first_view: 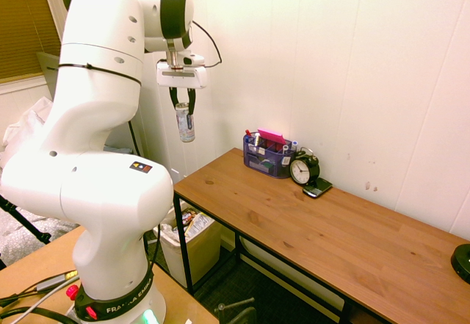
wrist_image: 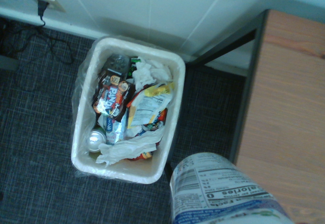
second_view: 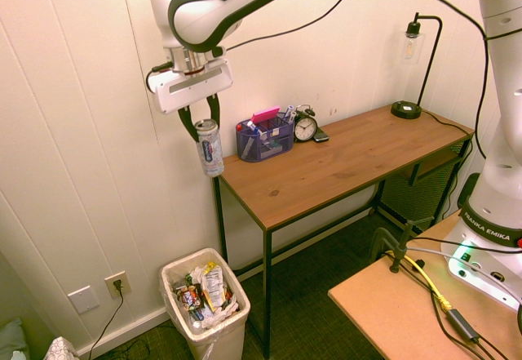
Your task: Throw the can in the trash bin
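1. Gripping the can (second_view: 210,147) by its top, pincer (second_view: 204,120) is clamped on it, pointing down, well above the floor, just off the counter (second_view: 342,160) end.
2. Trash bin (second_view: 205,309) sits on the floor below, by the counter leg; in wrist view the bin isn't directly under the can.
3. Risk: letting go here, can likely clips bin rim or lands on carpet. Bin already heaped w/ wrappers, so can may bounce out.
4. Long drop, can could tumble.
5. Text: "FRANKA EMIKA" on arm; can's nutrition panel shows "calories", "0"; rest too blurred.
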Controlling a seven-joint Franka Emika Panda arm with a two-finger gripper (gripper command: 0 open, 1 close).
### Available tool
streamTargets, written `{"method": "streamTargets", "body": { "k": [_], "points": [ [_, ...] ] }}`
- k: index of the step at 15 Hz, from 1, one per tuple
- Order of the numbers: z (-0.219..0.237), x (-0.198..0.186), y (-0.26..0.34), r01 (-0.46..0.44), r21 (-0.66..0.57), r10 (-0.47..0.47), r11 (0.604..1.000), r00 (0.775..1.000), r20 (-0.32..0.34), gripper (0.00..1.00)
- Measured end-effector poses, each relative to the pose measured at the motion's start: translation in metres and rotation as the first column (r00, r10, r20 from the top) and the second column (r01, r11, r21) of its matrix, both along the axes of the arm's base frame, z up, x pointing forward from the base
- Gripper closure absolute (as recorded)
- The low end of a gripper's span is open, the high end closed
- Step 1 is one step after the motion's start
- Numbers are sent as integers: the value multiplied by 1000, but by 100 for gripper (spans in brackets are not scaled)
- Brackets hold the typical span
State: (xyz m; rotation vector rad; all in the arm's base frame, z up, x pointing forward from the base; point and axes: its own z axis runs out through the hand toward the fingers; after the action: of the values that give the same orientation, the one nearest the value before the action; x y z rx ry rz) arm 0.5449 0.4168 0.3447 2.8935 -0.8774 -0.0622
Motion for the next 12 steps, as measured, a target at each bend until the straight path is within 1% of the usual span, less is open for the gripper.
{"method": "streamTargets", "body": {
  "k": [4,7,8,10,12],
  "points": [
    [-68,20,31,-3,16,4,1000,994,-108,100],
    [-117,34,39,2,-4,-3,1000,986,-167,100],
    [-128,40,39,-3,-9,2,1000,982,-187,0],
    [-133,46,38,-20,-7,18,1000,976,-219,0],
    [-122,50,40,-28,1,27,1000,974,-225,0]
  ]
}}
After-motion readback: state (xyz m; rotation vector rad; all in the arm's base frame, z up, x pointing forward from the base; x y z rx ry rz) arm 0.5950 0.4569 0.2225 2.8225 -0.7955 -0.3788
